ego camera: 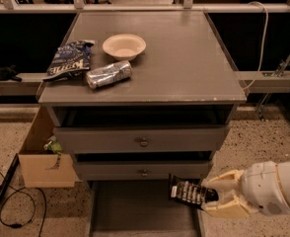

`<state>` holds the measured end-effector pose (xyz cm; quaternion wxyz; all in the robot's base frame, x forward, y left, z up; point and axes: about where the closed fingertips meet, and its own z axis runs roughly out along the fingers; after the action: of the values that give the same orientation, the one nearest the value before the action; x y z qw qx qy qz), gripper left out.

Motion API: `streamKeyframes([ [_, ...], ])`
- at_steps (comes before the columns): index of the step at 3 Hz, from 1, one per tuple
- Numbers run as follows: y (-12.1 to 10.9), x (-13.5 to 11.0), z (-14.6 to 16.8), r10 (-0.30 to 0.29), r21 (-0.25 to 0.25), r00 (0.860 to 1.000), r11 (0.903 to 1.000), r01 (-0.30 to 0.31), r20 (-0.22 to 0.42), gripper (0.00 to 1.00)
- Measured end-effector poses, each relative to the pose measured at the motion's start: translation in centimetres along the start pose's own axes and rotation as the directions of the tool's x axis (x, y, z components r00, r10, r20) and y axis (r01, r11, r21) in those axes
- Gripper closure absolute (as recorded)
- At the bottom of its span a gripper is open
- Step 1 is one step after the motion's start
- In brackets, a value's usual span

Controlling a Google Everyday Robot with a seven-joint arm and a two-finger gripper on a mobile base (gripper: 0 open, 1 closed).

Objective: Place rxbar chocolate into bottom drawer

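Note:
The rxbar chocolate (188, 192), a flat black wrapper with white lettering, is held in my gripper (215, 198) at the lower right. The gripper's cream fingers (223, 181) are shut on the bar's right end. The bar hangs flat over the right side of the bottom drawer (140, 211), which is pulled out and shows a plain grey floor. The bar sits just below the front of the middle drawer (143, 170).
On the cabinet top (184, 58) lie a dark-blue chip bag (68, 59), a crushed can (109, 74) and a white bowl (124, 46). A cardboard box (41, 157) stands on the floor at the left, with a black cable (7, 191) beside it.

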<state>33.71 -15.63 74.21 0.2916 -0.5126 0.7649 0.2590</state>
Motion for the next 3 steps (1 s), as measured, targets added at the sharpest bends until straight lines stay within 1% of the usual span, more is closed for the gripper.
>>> streamKeyframes([
  [1,-1.1,0.2,1.1,0.014,-0.007,1.0,0.9999,-0.014,-0.005,1.0],
  [2,-7.2,2.3,6.8,0.041,-0.009,0.999,0.9991,-0.041,-0.007,1.0],
  [3,-7.2,2.3,6.8,0.041,-0.009,0.999,0.9991,-0.041,-0.007,1.0],
])
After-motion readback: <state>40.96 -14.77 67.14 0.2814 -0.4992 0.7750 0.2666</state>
